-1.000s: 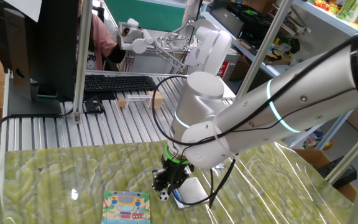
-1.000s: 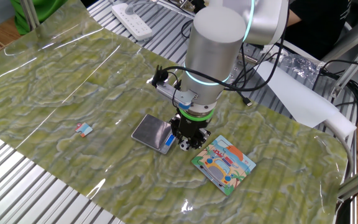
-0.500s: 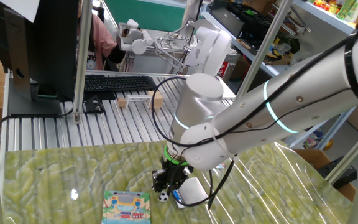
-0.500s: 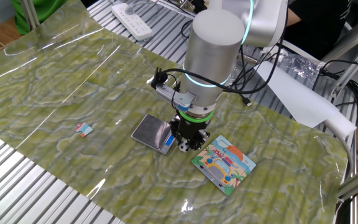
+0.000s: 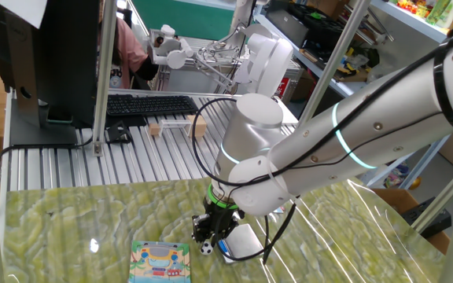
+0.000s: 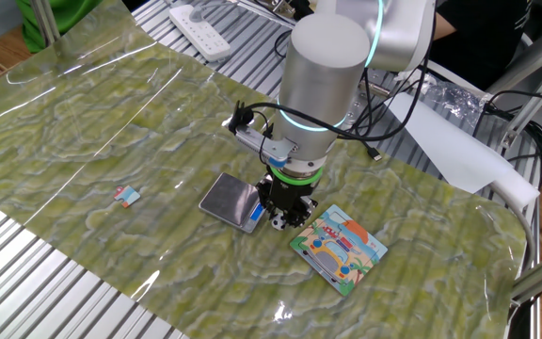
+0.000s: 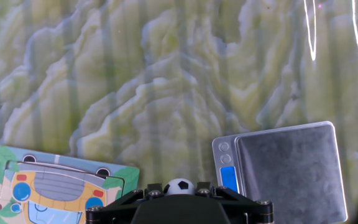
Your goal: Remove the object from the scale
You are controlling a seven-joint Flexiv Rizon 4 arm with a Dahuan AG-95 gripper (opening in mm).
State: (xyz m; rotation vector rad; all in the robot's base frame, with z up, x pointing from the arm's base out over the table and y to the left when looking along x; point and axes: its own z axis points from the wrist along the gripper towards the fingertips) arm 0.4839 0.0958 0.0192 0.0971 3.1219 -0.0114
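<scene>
The tiny soccer-pattern ball (image 7: 179, 185) is clamped between my gripper's (image 7: 179, 190) two black fingers at the bottom of the hand view. My gripper (image 5: 208, 242) holds it low over the green cloth, beside the scale and off its platform. The scale (image 7: 288, 171) lies to the right of the ball, its silver platform bare and its blue display facing the ball. In the fixed views the ball (image 5: 208, 248) (image 6: 278, 223) sits at the fingertips between the scale (image 5: 243, 242) (image 6: 231, 199) and the picture card. My gripper (image 6: 281, 217) points straight down.
A colourful picture card (image 7: 48, 186) (image 5: 161, 262) (image 6: 339, 248) lies just on the other side of the ball from the scale. A small white-blue scrap (image 6: 127, 195) lies further off on the cloth. A keyboard (image 5: 149, 104) and a monitor stand behind the table.
</scene>
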